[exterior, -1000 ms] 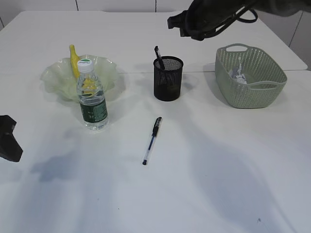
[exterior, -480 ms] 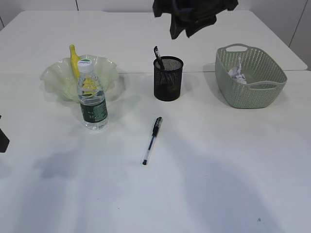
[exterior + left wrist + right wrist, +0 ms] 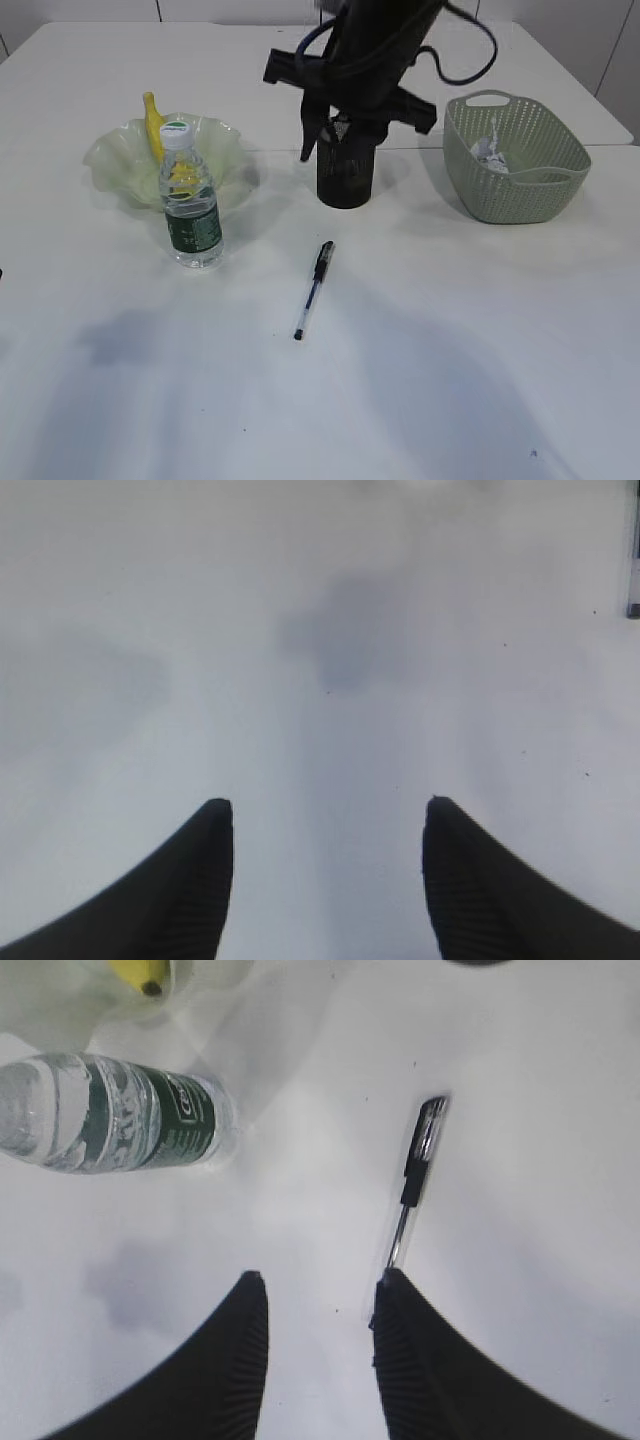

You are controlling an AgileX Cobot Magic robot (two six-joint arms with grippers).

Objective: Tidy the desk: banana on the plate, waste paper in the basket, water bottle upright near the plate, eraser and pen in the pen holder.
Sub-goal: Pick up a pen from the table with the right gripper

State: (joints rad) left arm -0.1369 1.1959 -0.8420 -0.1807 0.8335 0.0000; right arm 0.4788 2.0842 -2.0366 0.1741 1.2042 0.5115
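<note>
A: Item outstanding?
B: Pen, loose on counter, six o'clock of pen holder.
A: Stowed?
B: Banana on plate, paper in basket, bottle upright.
A: End effectors?
B: Right end effector and left end effector both open, empty.

pen: 1 | water bottle: 1 | banana: 1 | plate: 1 | basket: 1 | pen holder: 1 | waste paper: 1

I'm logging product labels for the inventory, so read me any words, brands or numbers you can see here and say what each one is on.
Water bottle dark green label: white lettering is there, but too blurred to read in any view.
Water bottle cap: a faint green mark, not readable.
Pen on the table: no print can be made out.
Nothing else carries visible text.
</note>
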